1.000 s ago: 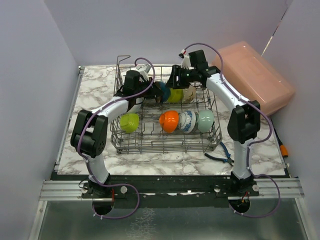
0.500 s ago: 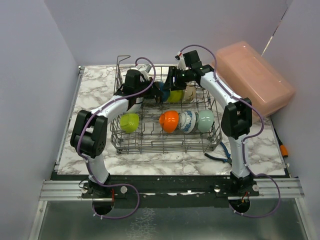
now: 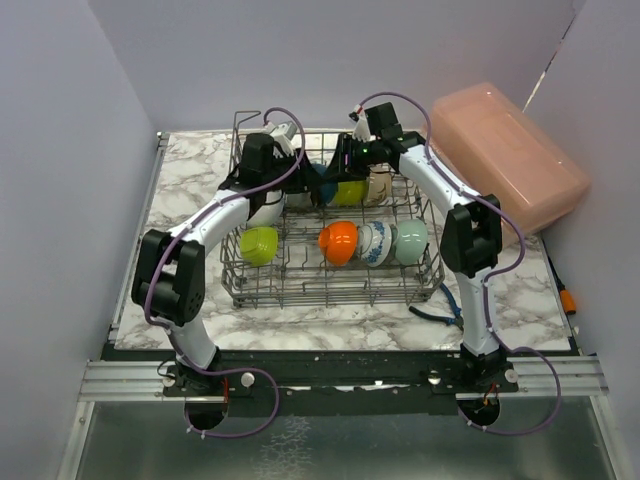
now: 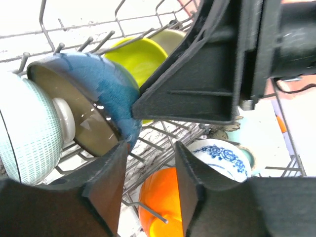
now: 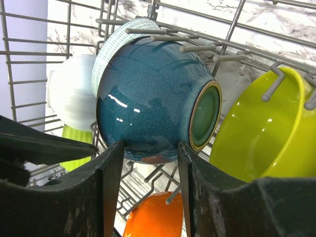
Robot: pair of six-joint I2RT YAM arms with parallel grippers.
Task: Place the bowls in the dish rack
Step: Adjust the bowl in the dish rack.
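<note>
bowls: on edge in rack; teal bowl in back row, between ribbed bowl and yellow bowl.
left gripper: jaws partly apart, holding nothing, just beside teal bowl.
right gripper: jaws partly apart, tips at teal bowl's side; contact unclear.
hidden: back row under both wrists in top view; ribbed bowl cut off at frame edge.
around: pink box right of rack; pliers on table.

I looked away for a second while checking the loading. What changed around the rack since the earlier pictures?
The left hand opened and drew slightly toward the far-left corner of the dish rack, its elbow swinging outward. The right hand edged left over the dark teal bowl, its elbow tucking in. The orange bowl, its neighbours and the pink box stayed put.
</note>
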